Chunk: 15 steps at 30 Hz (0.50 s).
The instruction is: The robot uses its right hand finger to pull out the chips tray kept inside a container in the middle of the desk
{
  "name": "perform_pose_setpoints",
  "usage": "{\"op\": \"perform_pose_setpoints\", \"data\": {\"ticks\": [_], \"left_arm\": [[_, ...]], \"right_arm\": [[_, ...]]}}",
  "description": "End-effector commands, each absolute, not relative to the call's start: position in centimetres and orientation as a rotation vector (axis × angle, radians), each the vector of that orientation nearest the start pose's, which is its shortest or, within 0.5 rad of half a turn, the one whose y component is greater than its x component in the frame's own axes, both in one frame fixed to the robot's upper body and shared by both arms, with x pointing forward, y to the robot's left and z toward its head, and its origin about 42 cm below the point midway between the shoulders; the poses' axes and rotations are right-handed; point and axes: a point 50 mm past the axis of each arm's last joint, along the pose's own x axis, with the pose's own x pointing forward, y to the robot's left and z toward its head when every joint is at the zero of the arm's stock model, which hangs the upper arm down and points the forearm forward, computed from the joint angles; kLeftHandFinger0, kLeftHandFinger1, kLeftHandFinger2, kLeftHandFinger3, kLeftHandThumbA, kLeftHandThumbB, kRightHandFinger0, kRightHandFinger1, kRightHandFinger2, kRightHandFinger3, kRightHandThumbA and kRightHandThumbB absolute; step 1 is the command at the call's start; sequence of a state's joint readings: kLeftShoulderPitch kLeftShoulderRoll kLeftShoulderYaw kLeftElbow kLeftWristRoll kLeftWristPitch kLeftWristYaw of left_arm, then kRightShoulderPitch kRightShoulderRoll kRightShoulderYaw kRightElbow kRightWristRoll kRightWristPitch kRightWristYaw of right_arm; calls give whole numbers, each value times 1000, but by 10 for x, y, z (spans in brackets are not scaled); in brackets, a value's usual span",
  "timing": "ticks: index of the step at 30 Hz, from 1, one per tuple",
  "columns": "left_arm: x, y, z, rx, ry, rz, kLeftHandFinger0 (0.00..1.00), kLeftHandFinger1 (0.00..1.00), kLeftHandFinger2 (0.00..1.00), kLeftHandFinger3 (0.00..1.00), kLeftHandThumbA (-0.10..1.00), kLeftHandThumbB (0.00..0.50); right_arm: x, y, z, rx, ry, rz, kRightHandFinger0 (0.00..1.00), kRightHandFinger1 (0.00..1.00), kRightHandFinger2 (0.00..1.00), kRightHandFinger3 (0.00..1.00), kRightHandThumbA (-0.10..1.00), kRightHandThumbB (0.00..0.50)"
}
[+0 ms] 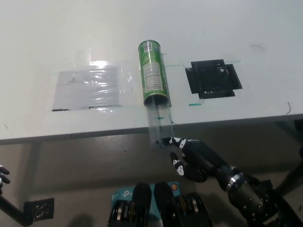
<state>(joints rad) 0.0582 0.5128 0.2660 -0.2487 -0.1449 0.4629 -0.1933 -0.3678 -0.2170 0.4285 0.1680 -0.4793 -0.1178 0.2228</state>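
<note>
Chips tray [159, 124], clear plastic, juts from the open near mouth of the green chips can [153, 73], which lies on its side mid-desk, closed end pointing away. Tray overhangs the front edge of the white desk [227, 28]; its free end hangs in the air just past that edge. Right hand [189, 156], black, sits below and in front of the desk edge, one finger stretched out with its pale tip [166, 140] at the tray's near end, apparently hooked on the rim; contact looks likely, though the clear plastic makes it hard to confirm. Other fingers loosely curled, grasping nothing. Left hand [3, 176], black with white patches, rests at the far lower left, only a sliver in view, state cannot be told. Clear plastic sheet [85, 87] lies left of the can, black square patch [212, 78] to its right; neither involved. Judgement: the pull-out step is under way, tray partly drawn, back portion inside the can. Next move calls for drawing along the can's axis, fingertip kept hooked; a sideways tug could roll the can or let the overhanging tray tip off the edge.
</note>
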Motion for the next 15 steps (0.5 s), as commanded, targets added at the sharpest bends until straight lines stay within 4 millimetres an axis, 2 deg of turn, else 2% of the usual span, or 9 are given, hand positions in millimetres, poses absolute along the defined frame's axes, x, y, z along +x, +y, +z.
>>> {"op": "perform_pose_setpoints", "data": {"ticks": [1,6,10,12,13,15], "left_arm": [[254,416,198,369,208,64,196,237,332,651,-100,0],[253,416,196,349,205,62,200,235,324,657,-100,0],[252,416,195,363,206,64,192,234,323,662,-100,0],[249,416,194,360,215,69,182,227,318,667,-100,0],[250,416,193,348,217,73,181,227,317,666,-100,0],[250,417,192,350,211,70,167,218,311,666,-100,0]], "right_arm": [[360,-138,145,-801,-270,675,0,14,848,899,-100,159],[358,-136,147,-780,-277,665,0,16,729,792,-100,159],[354,-136,145,-768,-272,671,0,0,756,810,-100,168],[351,-137,148,-758,-276,672,0,0,957,986,-100,159],[351,-138,151,-764,-292,666,0,0,1000,1000,-100,158],[351,-139,158,-768,-329,629,0,7,1000,1000,-100,180]]}}
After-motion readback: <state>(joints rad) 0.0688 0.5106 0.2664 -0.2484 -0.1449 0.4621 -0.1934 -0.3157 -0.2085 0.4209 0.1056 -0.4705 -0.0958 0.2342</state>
